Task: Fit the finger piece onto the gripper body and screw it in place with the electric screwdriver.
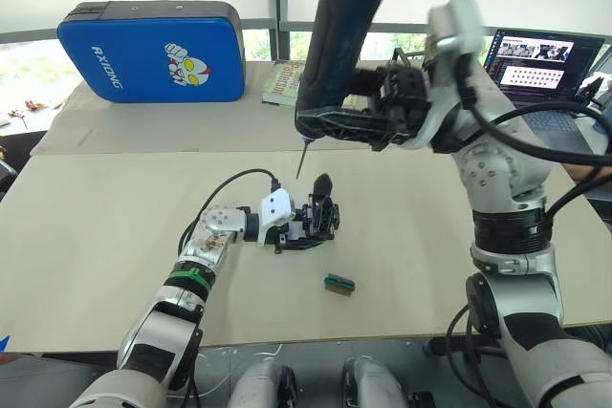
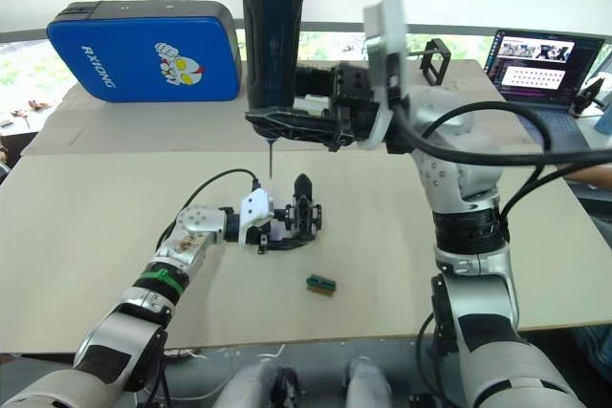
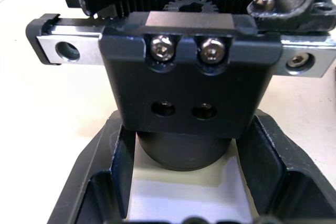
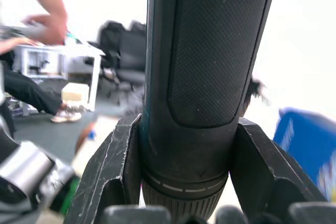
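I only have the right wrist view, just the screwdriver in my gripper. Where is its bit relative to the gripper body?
Observer: The screwdriver is upright; its bit hangs above the gripper body, apart from it.
Operator: Is the body held?
Observer: Yes, the left gripper is shut on its round base, on the table.
Operator: Any screws in already?
Observer: The left wrist view shows two silver screws seated, and two open holes below them.
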You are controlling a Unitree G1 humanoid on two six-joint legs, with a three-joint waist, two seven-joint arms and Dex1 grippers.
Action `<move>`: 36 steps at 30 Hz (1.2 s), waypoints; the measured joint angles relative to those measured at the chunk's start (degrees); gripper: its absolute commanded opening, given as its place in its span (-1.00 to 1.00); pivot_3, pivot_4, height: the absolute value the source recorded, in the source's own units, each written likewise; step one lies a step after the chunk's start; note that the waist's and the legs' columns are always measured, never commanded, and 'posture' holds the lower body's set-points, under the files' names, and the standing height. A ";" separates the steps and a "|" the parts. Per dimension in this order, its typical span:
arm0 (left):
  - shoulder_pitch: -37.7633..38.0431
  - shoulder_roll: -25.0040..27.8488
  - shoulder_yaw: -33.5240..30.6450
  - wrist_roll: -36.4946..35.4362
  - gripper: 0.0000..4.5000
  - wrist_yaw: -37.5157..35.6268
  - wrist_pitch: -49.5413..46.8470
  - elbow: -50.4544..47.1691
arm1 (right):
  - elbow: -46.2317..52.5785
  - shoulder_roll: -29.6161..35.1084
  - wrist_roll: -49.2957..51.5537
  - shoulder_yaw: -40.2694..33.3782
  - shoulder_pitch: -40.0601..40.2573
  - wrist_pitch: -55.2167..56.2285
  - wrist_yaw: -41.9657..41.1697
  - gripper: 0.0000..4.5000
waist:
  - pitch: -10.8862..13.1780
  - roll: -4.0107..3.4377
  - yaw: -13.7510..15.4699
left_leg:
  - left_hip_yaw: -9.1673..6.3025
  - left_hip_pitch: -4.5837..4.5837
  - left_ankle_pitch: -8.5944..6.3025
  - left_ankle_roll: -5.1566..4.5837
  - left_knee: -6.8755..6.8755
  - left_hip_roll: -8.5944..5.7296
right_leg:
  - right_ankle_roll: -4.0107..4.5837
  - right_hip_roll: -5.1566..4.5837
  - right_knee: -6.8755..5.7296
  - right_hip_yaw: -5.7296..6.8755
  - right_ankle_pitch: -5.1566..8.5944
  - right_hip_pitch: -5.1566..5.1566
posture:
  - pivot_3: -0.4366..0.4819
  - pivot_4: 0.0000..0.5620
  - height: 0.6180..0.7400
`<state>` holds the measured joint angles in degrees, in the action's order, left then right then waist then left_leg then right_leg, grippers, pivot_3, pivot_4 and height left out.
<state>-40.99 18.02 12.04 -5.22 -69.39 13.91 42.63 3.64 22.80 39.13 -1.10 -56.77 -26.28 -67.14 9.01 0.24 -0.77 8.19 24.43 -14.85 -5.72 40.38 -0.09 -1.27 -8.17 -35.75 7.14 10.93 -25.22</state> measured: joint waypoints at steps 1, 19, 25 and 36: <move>-0.22 -0.03 0.04 0.22 0.01 0.04 -0.11 0.14 | 0.65 0.01 0.70 0.02 0.40 -0.69 -0.11 -0.14 | 0.00 0.00 0.00 | 0.00 0.00 0.00 0.00 0.01 -0.01 | 0.00 0.05 0.00 0.00 0.00 0.00 | -0.05 -0.47 1.00; 9.60 12.43 0.82 -7.36 1.00 -15.51 -14.59 -27.68 | 16.47 13.95 11.46 -2.08 20.71 -12.59 -4.09 -0.14 | 0.02 0.03 0.24 | -0.01 0.02 -0.03 -0.05 -0.01 -0.01 | -0.01 -0.16 0.09 0.00 0.01 0.00 | -0.05 -0.47 1.00; 12.78 11.72 5.48 -7.16 1.00 -16.92 -14.75 -33.96 | 21.33 14.66 8.35 -2.09 29.36 -8.14 -2.88 -0.14 | 0.03 0.04 1.49 | -0.01 0.00 -0.17 0.12 0.04 -0.02 | -0.02 -0.18 0.11 0.00 -0.01 0.05 | -0.05 -0.47 1.00; 12.68 12.83 3.64 -6.56 1.00 -12.92 -13.72 -30.88 | 21.77 14.45 8.34 -2.11 28.28 -7.53 0.24 -0.14 | 0.03 0.05 1.42 | -0.03 -0.01 -0.06 -0.10 0.04 0.00 | -0.02 -0.15 0.10 0.00 -0.01 0.06 | -0.05 -0.47 1.00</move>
<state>-28.31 30.85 15.68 -11.78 -82.31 0.19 11.75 25.42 37.25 47.48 -3.21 -28.49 -33.80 -66.90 9.05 0.29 0.65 8.16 24.42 -14.91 -5.82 40.42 -0.09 -1.29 -8.32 -35.65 7.14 10.92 -25.16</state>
